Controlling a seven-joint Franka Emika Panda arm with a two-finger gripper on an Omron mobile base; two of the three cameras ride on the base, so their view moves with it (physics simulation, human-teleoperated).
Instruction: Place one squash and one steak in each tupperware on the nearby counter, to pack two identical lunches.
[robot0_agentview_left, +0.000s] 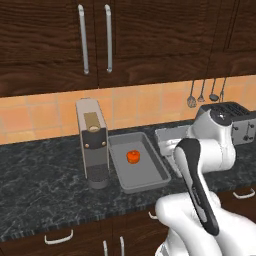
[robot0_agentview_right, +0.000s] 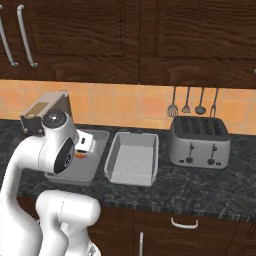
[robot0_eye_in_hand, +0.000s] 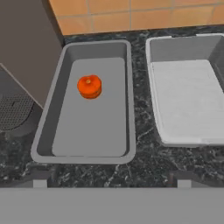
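Orange squash (robot0_eye_in_hand: 89, 86) sits upper left inside the left tray (robot0_eye_in_hand: 52, 109); right tray (robot0_eye_in_hand: 153, 87) empty. Claw (robot0_eye_in_hand: 111, 179) wide open, holding nothing. Risk: packing one tray twice, leaving lunches uneven.

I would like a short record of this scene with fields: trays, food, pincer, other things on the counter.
left tupperware: holds one squash, toward its far end
right tupperware: nothing in it
steak: none in either tupperware
pincer: open, holding nothing, above the counter in front of the two trays
coffee machine: just left of the left tupperware
toaster: right of the right tupperware
utensils: hanging on the tiled wall above the toaster
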